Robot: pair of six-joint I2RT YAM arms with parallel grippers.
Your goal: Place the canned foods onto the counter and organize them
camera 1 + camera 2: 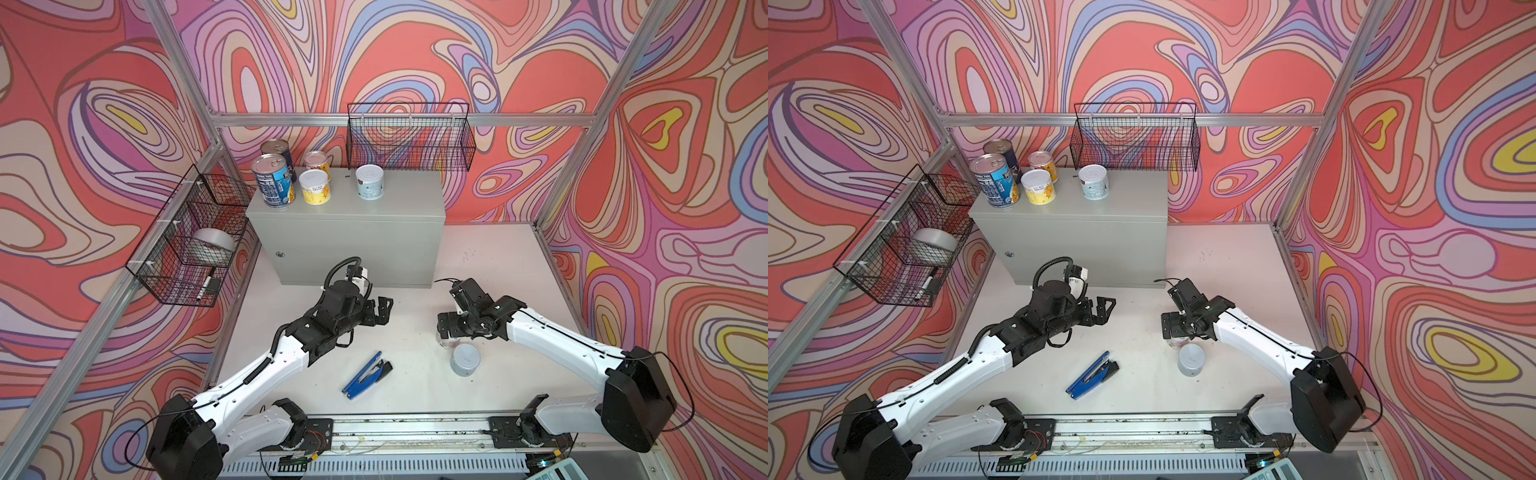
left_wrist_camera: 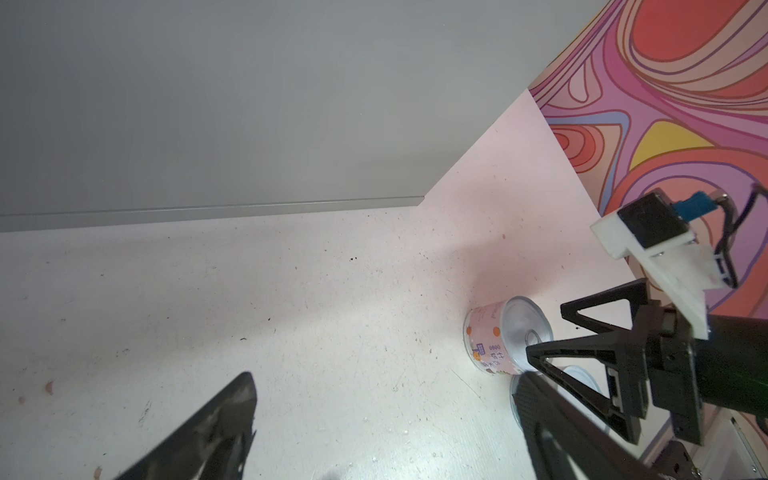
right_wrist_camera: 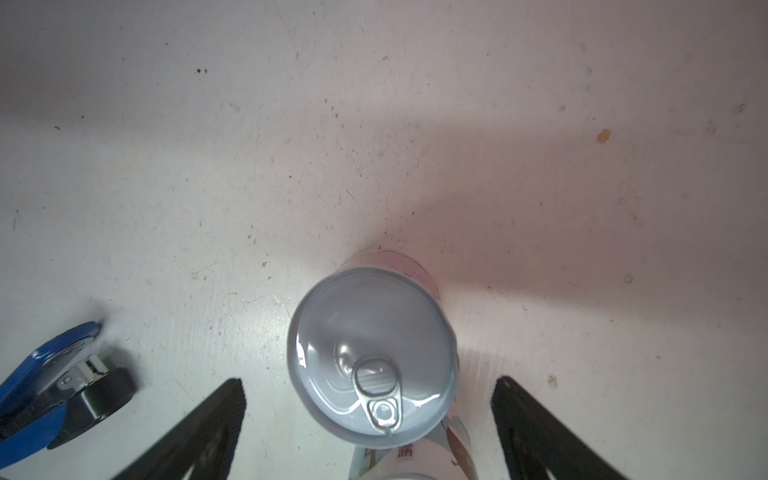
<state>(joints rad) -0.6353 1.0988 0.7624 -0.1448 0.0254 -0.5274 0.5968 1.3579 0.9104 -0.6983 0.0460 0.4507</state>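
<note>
5 cans stand upright on the flat top of the grey cabinet [image 1: 353, 237]. 4 are clustered at its left end: a tall blue can [image 1: 272, 183] at the front corner, a 2nd tall blue can [image 1: 277, 150] behind it, a small orange can [image 1: 316, 162] at the back, and a yellow-labelled can [image 1: 314, 187] in front of that. A pale blue-labelled can [image 1: 369, 181] stands apart near the middle.

2 more cans stand on the white worktop [image 1: 415, 299], right of centre and well apart from the cabinet. One is a pink-labelled can [image 3: 365, 324], upright with its ring pull up. The other is a grey-lidded can [image 1: 465, 359] just beside it, on the side nearer the arm bases. Whether the 2 touch cannot be told.

The right claw [image 3: 370, 380] hangs pointing down over the pink-labelled can with its jaws spread wide. 1 finger sits on each side with a clear gap to the tin — nothing gripped. The left claw [image 1: 381, 311] hovers above bare worktop in front of the cabinet, also wide open and empty.

A blue stapler [image 1: 365, 376] lies on the worktop between the arms, nearer the bases. A black wire basket [image 1: 166, 266] on the left wall holds a silver tape roll [image 1: 214, 245]. Another wire basket [image 1: 409, 137] hangs on the back wall above the cabinet.
</note>
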